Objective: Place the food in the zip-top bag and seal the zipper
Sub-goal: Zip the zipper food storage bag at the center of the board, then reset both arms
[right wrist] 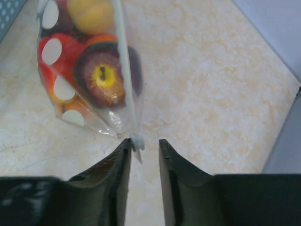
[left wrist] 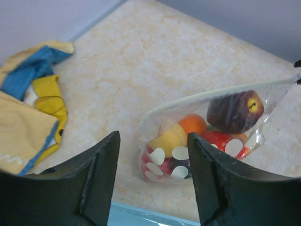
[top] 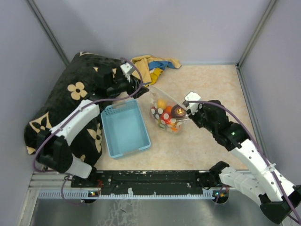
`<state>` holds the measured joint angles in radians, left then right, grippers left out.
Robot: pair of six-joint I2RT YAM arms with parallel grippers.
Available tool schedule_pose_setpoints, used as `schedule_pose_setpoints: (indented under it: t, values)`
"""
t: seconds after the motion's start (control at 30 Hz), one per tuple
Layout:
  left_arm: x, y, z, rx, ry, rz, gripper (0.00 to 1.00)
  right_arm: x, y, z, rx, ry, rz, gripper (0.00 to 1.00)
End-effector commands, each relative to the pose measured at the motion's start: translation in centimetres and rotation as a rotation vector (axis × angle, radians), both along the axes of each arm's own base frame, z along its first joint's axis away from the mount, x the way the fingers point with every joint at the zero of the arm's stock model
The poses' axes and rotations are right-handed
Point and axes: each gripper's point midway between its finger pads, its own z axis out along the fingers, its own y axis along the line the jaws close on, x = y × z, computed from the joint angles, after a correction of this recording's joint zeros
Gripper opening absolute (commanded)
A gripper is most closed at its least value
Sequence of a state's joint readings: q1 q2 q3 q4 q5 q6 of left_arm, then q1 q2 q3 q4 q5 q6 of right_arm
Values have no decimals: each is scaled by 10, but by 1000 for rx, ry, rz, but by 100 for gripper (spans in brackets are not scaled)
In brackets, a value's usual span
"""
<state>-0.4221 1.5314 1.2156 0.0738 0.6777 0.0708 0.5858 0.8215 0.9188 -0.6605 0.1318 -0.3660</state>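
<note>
The clear zip-top bag (top: 165, 115) rests on the table right of the basket, with its whitish zipper (top: 167, 94) running along its top edge. Inside it lies the food: a dark maroon apple (right wrist: 104, 75), an orange fruit (left wrist: 194, 125), a yellow one (left wrist: 169, 139) and red ones (left wrist: 221, 141). My left gripper (left wrist: 153, 141) is open just short of the bag's left end, holding nothing. My right gripper (right wrist: 144, 142) is open a little at the bag's right end. The white end piece of the zipper (right wrist: 127, 77) touches its left finger (right wrist: 117, 179), with a gap to the other finger.
A light-blue basket (top: 124, 128) stands left of the bag. A black cushion with beige flowers (top: 70, 101) fills the left side under my left arm. A yellow and blue cloth (top: 153, 66) lies at the back by the wall. Grey walls enclose the table.
</note>
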Motion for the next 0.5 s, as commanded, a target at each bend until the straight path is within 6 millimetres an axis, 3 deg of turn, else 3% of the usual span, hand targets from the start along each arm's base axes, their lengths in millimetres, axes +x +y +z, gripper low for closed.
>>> schedule_pose_setpoints:
  t: [0.0, 0.07, 0.17, 0.27, 0.33, 0.47]
  values:
    - [-7, 28, 60, -87, -130, 185, 70, 14, -8, 48, 121, -181, -99, 35]
    - [-12, 45, 73, -113, -139, 281, 79, 14, -8, 58, 155, -209, -108, 44]
    - [-23, 71, 88, -134, -141, 405, 84, 16, -9, 67, 204, -239, -140, 53]
    - [-37, 98, 96, -147, -142, 524, 91, 23, -19, 77, 284, -280, -257, 68]
    - [-47, 118, 94, -151, -138, 605, 99, 28, -32, 80, 336, -303, -379, 71]
    - [-70, 154, 90, -160, -126, 751, 100, 34, -54, 78, 377, -326, -561, 72]
